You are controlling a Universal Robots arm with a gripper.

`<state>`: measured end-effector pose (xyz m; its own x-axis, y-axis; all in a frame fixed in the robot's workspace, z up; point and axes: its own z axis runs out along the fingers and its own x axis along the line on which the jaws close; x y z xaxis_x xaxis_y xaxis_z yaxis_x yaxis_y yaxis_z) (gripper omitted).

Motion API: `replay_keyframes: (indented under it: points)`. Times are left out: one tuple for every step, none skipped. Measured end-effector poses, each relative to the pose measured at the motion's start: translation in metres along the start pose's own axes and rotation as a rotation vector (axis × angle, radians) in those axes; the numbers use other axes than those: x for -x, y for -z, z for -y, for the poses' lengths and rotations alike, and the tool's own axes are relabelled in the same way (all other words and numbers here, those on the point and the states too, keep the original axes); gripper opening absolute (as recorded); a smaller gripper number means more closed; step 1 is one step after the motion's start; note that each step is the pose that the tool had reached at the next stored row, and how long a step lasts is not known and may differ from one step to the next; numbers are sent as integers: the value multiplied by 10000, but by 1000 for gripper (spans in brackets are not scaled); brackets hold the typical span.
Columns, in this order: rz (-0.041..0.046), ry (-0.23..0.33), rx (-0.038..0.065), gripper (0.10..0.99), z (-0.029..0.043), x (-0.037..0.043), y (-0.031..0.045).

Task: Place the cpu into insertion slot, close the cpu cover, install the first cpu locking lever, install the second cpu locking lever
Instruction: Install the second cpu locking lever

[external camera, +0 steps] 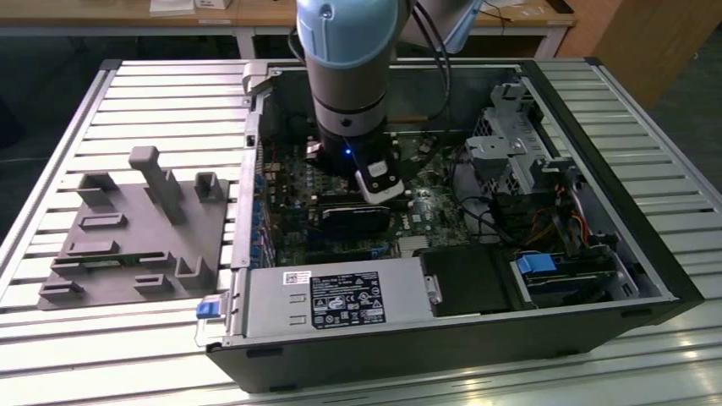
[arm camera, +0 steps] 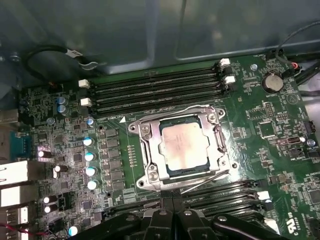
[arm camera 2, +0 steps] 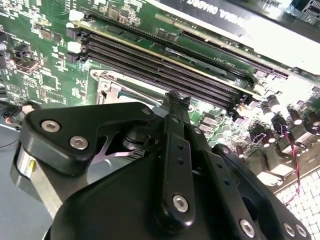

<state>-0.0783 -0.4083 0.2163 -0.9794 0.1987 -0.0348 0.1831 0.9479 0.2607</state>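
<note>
In the exterior view, a grey and pale blue robot arm (external camera: 347, 93) reaches straight down into an open black computer case (external camera: 631, 279) that lies on its side on a slatted metal table (external camera: 147, 101). The arm's wrist end hangs low over the green motherboard (external camera: 434, 211), near the middle of the case. On the exterior view's left, right beside the case, a grey parts fixture (external camera: 124, 237) with upright posts sits on the table. In the second wrist view, the black linkage of the gripper (arm camera 2: 175, 100) fills the foreground, its fingers meeting in a point just above a silvery socket corner and beside long dark memory slots (arm camera 2: 165, 62); the jaws look drawn together with nothing visible between them. In the first wrist view, the cpu (arm camera: 185, 148), a small flat square with a dull silver-grey top, sits seated in the insertion slot (arm camera: 172, 175). The cpu cover (arm camera: 155, 152), a thin silver metal frame with a cut-out centre, lies down flat around the chip. Thin wire locking levers (arm camera: 210, 176) run along the socket's edges, and whether they are latched cannot be told. The gripper's finger bases show at the edge of this view, near the socket. By judgement, the chip is light, rigid and fragile, best held by its edges; the cover is thin stiff metal on a hinge, and the levers are springy, slippery wire, best pushed near their free ends.
</note>
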Motion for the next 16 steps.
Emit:
replay_keyframes:
  points:
    - [-9,-4,49,106,12,-3,-6]
    - [-18,-8,97,106,23,-5,-12]
    - [-27,-13,144,106,35,-9,-18]
    - [-37,-18,196,106,46,-13,-23]
    - [-45,-21,242,106,54,-19,-30]
    - [-54,-25,284,106,61,-26,-37]
    - [-63,-29,329,106,66,-34,-44]
    - [-70,-32,368,106,69,-41,-52]
    - [-77,-35,404,106,73,-49,-59]
    - [-81,-37,432,106,76,-56,-67]
    - [-85,-39,456,106,79,-62,-75]
    - [-89,-41,479,106,83,-68,-83]
    - [-95,-44,502,106,87,-77,-90]
    - [-100,-46,527,106,91,-89,-96]
    - [-105,-48,559,106,96,-103,-102]
    - [-111,-51,592,106,100,-117,-107]
